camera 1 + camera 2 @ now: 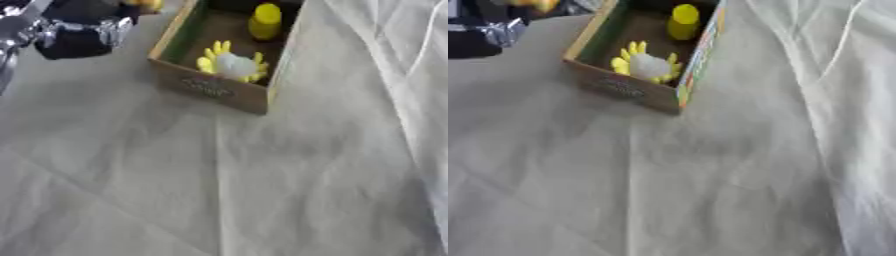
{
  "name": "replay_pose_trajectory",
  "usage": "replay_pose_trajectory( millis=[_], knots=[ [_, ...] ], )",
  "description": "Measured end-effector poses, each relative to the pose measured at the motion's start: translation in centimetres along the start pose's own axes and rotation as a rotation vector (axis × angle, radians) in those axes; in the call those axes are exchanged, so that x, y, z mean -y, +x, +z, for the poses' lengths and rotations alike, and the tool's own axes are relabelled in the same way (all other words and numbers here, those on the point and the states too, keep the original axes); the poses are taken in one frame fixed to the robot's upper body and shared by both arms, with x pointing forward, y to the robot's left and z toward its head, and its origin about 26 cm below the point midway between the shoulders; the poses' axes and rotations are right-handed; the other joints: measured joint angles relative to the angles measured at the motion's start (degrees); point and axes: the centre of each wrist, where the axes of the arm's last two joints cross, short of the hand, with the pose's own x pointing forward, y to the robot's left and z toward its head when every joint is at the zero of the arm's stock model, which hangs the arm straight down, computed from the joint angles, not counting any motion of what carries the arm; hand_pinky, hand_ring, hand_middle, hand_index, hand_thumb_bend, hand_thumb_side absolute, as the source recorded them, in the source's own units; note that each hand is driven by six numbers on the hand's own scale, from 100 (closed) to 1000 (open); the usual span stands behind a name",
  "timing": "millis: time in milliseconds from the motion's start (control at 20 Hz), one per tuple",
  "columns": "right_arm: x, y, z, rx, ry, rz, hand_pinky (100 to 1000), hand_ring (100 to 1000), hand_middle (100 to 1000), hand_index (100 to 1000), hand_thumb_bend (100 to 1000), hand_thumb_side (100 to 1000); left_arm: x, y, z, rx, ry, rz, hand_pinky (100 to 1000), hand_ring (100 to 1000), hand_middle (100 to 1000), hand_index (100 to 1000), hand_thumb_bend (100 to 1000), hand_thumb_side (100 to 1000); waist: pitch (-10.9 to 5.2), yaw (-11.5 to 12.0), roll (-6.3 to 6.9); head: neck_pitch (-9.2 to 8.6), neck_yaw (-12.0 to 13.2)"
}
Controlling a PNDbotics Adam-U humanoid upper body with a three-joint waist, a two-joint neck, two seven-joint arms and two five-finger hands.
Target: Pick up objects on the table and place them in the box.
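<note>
The bench (219, 190) wears creased, matt white cloth. The box (214, 91) looks like brown cardboard — dull. The yellow bottle (265, 21) inside seems smooth plastic.

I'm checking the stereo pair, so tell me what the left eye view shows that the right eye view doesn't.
Only the left eye view shows more of the black and silver left arm at the upper left. Only the right eye view shows more white cloth right of the box. Both show the box holding a yellow bottle-like thing and a yellow and white flower-shaped thing.
</note>
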Motion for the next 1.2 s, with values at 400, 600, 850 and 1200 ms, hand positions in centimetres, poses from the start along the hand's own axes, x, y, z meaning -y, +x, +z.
replay_pose_trajectory(
  millis=[400, 600, 850, 1200],
  knots=[
    [-1.2, -0.1, -1.7, 0.058, 0.034, -0.072, 894, 1000, 668, 866, 100, 590, 3.4, -2.5, -5.7, -0.081, 0.019, -0.004, 617, 635, 584, 687, 100, 137, 2.42, -5.24, 0.86, -2.72, 2.97],
    [-1.8, -0.1, -2.4, 0.076, 0.056, -0.107, 894, 1000, 669, 866, 100, 591, 6.2, -2.9, -6.7, -0.112, -0.010, 0.020, 715, 708, 651, 749, 111, 100, 2.82, -6.69, 1.40, -3.42, 4.67],
    [-2.0, -0.1, -2.7, 0.083, 0.068, -0.127, 894, 1000, 669, 866, 100, 591, 8.8, -2.9, -6.5, -0.144, -0.071, 0.012, 949, 938, 864, 932, 547, 386, 2.85, -6.86, 1.52, -3.62, 5.26],
    [-2.0, -0.1, -2.6, 0.079, 0.068, -0.131, 893, 1000, 670, 867, 100, 592, 9.2, -2.8, -5.8, -0.167, -0.005, 0.016, 916, 921, 853, 935, 377, 508, 2.81, -6.04, 1.56, -3.29, 4.39]
  ],
)
